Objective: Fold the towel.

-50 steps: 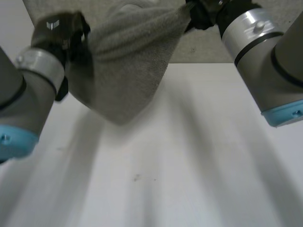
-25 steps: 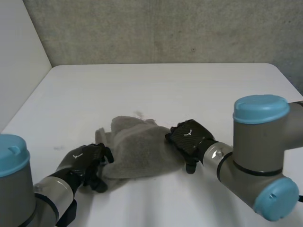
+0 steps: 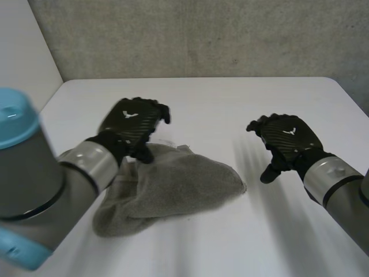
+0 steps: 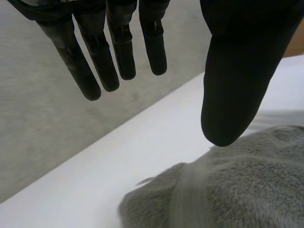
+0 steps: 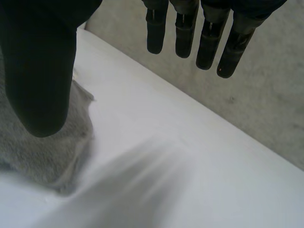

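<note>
The gray towel (image 3: 173,187) lay bunched in a lopsided heap on the white tabletop (image 3: 230,98), toward the left arm's side. The left hand (image 3: 134,121) hovered over the heap's far edge, fingers straight and spread from the thumb, holding nothing. The right hand (image 3: 285,138) hung well apart from the towel, likewise open and empty. The fold looked rough rather than finished, so the step in hand was probably tidying it. Doing that well would have meant finding real corners rather than loose bulges, pinching one in each hand, and drawing the edges level before pressing the layers flat.
</note>
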Robot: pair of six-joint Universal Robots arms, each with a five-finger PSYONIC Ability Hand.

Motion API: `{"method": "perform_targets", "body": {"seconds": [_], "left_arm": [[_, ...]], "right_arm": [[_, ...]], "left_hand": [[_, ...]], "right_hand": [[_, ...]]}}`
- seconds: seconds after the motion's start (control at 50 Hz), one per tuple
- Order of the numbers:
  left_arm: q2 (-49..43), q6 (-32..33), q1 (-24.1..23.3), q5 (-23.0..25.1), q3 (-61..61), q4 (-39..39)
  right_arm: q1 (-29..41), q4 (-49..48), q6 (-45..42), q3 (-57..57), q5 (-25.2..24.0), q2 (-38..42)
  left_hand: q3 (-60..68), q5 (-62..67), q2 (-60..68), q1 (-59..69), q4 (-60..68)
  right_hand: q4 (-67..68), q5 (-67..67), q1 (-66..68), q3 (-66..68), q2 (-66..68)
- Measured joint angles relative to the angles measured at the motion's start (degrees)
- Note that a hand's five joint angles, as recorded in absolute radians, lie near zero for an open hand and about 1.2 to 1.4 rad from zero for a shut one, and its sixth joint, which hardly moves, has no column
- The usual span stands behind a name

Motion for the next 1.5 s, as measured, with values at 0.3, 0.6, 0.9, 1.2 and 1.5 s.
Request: {"method": "perform_targets", "body": {"seconds": [0.3, 0.6, 0.9, 1.2, 1.5], "left_arm": [[-21.87, 8.44, -3.84, 4.57, 20.74, -5.19], [-35.71, 17.22, -4.85, 5.92, 31.2, -8.85], [-30.02, 21.27, -4.93, 0.24, 29.85, -7.64], [-5.9, 16.29, -5.48, -3.31, 20.37, -3.54], [3.03, 16.45, -5.48, -2.7, 10.2, -4.61]], "right_arm": [[-5.28, 0.12, -0.19, 3.61, -1.58, 0.37], [-5.46, -0.05, -0.19, 5.3, -3.6, 1.1], [-5.37, 0.24, -0.02, 2.96, -4.01, 5.11], [-4.67, 1.13, 20.93, -7.65, -8.62, 12.88], [1.53, 1.2, 34.75, -28.52, -20.51, 25.64]], "left_hand": [[-0.08, -0.13, -0.15, -0.31, -0.09], [2.39, 2.31, 2.43, 1.95, 2.39], [38.27, 36.3, 38.33, 33.4, 38.81], [39.03, 36.51, 38.94, 33.8, 39.48], [39.03, 36.51, 38.97, 34.09, 39.5]], "right_hand": [[0.0, -0.22, 0.0, -0.27, 0.0], [0.0, -0.22, 0.0, -0.27, 0.0], [-3.32, -2.32, -2.76, -3.55, -4.93], [-3.85, -2.98, -3.39, -4.34, -5.97], [-3.85, -3.0, -3.39, -4.34, -5.97]]}}
